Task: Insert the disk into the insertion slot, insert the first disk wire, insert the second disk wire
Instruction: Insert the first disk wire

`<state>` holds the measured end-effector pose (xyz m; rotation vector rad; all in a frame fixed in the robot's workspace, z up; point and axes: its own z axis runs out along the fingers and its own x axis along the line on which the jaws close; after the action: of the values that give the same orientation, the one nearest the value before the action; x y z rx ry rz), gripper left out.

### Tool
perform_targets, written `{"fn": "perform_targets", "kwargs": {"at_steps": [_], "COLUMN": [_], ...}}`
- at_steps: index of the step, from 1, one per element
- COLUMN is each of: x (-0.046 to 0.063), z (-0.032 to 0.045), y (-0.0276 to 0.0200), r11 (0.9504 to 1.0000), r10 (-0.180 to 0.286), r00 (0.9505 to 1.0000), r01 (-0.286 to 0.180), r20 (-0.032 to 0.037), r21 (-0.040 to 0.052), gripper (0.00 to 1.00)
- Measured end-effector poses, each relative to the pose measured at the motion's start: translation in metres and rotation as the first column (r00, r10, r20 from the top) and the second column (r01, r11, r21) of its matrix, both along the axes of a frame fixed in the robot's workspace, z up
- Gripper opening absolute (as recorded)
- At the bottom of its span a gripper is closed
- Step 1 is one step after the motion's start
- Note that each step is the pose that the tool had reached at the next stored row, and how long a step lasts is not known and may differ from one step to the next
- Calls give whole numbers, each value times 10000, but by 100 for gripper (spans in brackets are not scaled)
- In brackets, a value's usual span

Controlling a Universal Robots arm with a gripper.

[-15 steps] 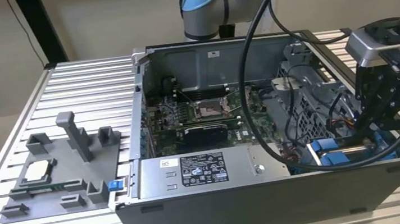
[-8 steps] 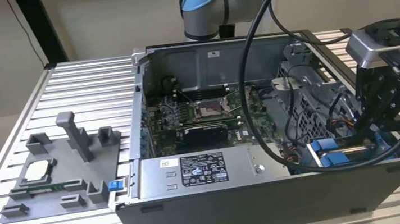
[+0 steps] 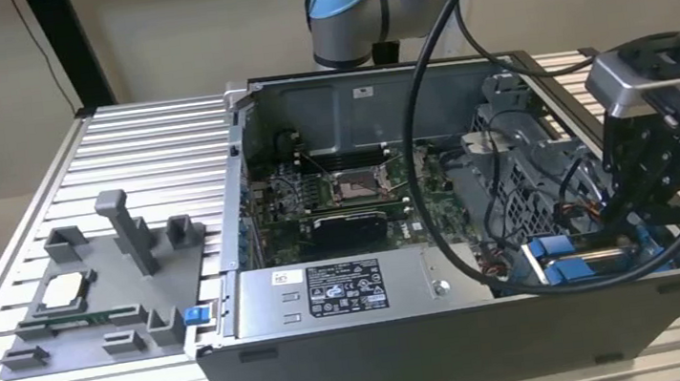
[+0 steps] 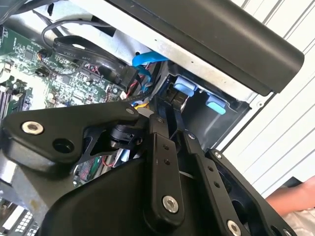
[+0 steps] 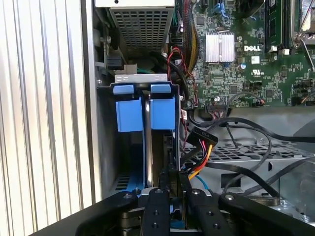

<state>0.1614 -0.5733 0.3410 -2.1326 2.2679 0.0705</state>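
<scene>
Our fingers point(image 4: 158, 147) pinch nearly shut on a black plug point(image 4: 173, 97) beside the disk point(image 5: 147, 123), seated in its slot at the case point(image 3: 461, 350) corner. If the plug tilts, we fear it jams or slips.

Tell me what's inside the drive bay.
Two blue carrier tabs side by side, a grey strip between them. The gripper covers the bay's near end, hiding what lies there.

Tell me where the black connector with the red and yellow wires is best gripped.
Probably the black connector by its rigid body, across the broad flat faces, coming through the open side of the case. Its wires trail from one end beside the blue carrier, so pinching them would give little control.
</scene>
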Motion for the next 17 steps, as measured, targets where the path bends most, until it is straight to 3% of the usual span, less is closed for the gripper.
{"fn": "perform_targets", "kwargs": {"at_steps": [17], "x": [0], "z": [-19], "y": [3], "r11": [10000], "r10": [-2], "r00": [10000], "r01": [2], "r20": [7], "r21": [1], "gripper": [0]}}
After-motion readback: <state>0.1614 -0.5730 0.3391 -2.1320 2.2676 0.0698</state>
